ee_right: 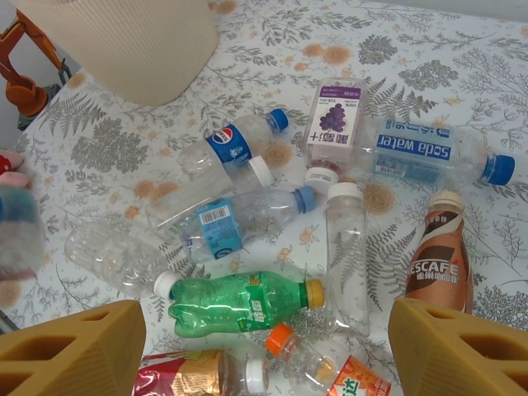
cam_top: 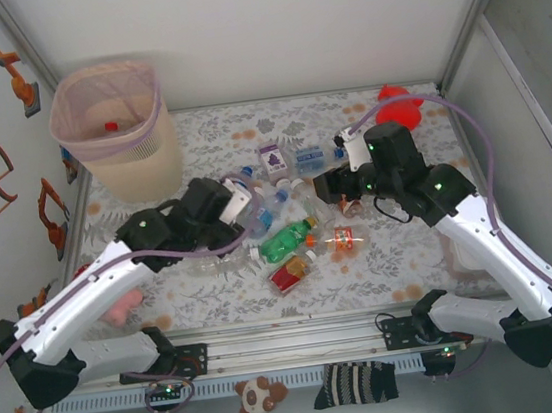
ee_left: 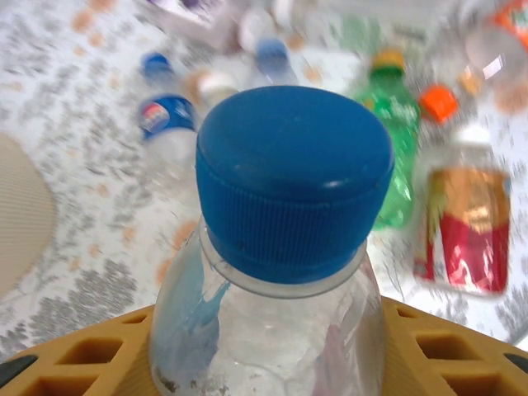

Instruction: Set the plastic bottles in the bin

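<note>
Blue-capped and clear, one bottle (ee_left: 280,247) is clamped between the left gripper's (ee_left: 264,359) yellow fingers, apparently held off the table (cam_top: 215,284), ready to carry to the bin (cam_top: 135,168) nearby. The right gripper (ee_right: 264,346) hangs over the loose bottles (ee_right: 247,301), jaws apart, likely choosing one.

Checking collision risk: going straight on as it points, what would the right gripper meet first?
The right gripper would probably meet the orange-capped bottle, perhaps the green bottle; depth is unclear.

clear bottle (ee_left: 264,338) is showing smooth plastic, ribbed cap (ee_left: 293,177) | green bottle (ee_right: 239,304) is gleaming | bin (ee_right: 132,49) at 11 o'clock is looking matt, ribbed
</note>
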Robot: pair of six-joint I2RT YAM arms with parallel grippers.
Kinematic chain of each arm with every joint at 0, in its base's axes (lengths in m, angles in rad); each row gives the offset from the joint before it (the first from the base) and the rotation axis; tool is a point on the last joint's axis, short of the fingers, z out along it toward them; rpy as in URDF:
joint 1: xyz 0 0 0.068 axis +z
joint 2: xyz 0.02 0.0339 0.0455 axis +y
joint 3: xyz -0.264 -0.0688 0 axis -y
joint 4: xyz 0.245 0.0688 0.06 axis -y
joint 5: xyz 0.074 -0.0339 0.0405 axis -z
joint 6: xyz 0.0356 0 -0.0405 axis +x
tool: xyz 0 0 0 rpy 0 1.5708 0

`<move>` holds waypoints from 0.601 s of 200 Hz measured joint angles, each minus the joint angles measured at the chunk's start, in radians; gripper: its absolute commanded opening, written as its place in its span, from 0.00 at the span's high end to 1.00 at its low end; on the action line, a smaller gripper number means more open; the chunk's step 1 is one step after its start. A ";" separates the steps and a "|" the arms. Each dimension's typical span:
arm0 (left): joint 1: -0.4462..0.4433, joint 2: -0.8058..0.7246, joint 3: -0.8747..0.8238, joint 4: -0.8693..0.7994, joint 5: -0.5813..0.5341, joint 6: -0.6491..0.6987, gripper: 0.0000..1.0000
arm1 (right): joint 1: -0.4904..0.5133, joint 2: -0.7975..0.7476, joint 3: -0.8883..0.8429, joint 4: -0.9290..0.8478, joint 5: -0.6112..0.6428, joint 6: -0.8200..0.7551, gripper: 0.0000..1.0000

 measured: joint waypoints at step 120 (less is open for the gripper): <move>0.489 0.175 0.417 0.238 0.113 0.031 0.55 | 0.000 0.000 0.001 0.000 0.003 0.027 0.25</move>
